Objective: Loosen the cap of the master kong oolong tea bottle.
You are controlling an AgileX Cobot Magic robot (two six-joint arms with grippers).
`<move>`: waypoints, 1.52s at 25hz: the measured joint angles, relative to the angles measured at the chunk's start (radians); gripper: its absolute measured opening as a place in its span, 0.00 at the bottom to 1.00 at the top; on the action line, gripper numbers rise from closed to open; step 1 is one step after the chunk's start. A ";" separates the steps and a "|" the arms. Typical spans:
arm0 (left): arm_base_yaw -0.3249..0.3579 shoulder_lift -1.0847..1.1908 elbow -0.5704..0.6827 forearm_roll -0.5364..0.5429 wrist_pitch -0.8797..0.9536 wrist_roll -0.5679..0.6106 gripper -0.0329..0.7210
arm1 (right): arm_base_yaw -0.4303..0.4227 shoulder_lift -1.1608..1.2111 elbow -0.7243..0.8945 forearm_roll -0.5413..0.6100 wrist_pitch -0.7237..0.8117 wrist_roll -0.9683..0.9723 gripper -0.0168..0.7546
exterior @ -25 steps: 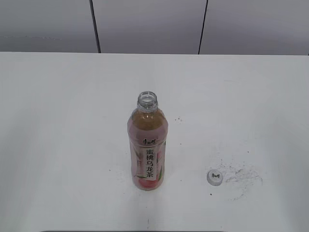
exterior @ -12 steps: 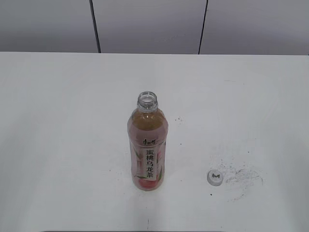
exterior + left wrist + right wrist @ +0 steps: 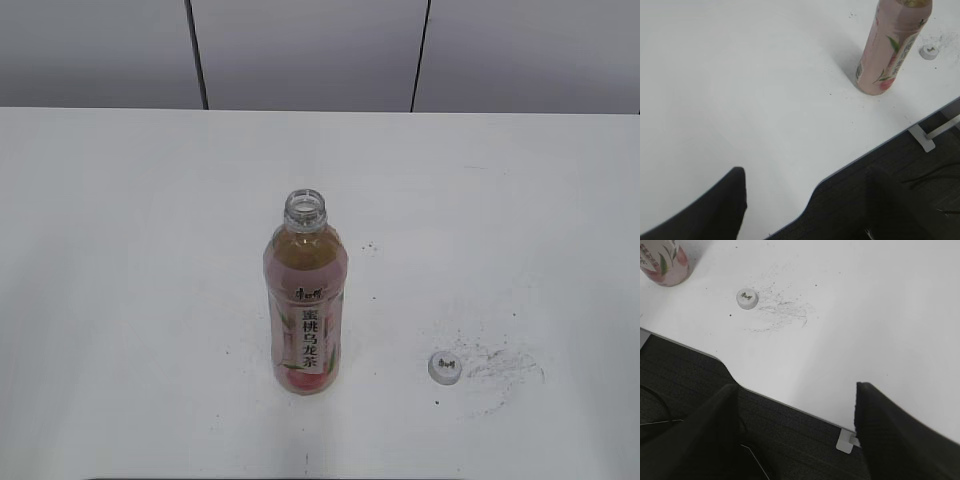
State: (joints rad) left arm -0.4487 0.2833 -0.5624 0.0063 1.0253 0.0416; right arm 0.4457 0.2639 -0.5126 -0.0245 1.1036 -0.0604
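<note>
The master kong oolong tea bottle [image 3: 306,310] stands upright in the middle of the white table, its neck open with no cap on it. It also shows in the left wrist view [image 3: 890,47] and in the right wrist view [image 3: 665,260]. The cap [image 3: 445,366] lies on the table to the bottle's right, beside dark scuff marks; it shows in the right wrist view [image 3: 747,298] and in the left wrist view [image 3: 928,51]. Neither gripper shows in the exterior view. My left gripper [image 3: 807,195] and right gripper [image 3: 795,407] are open, empty, back over the table's front edge.
The white table [image 3: 130,250] ends at a front edge [image 3: 790,402] with dark floor below. A grey panelled wall [image 3: 310,50] stands behind the table. Dark scuff marks [image 3: 500,365] lie right of the cap.
</note>
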 joint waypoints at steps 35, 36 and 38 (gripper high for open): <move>0.412 -0.289 0.000 -0.006 0.001 0.001 0.61 | -0.352 -0.270 0.000 0.007 -0.006 0.002 0.72; 0.412 -0.289 0.000 -0.006 0.001 0.001 0.61 | -0.352 -0.270 0.000 0.007 -0.006 0.002 0.72; 0.413 -0.289 0.000 -0.006 0.001 0.001 0.61 | -0.352 -0.270 0.000 0.007 -0.006 0.002 0.72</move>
State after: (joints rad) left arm -0.0358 -0.0060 -0.5624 0.0000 1.0259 0.0425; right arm 0.0935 -0.0059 -0.5126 -0.0177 1.0980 -0.0583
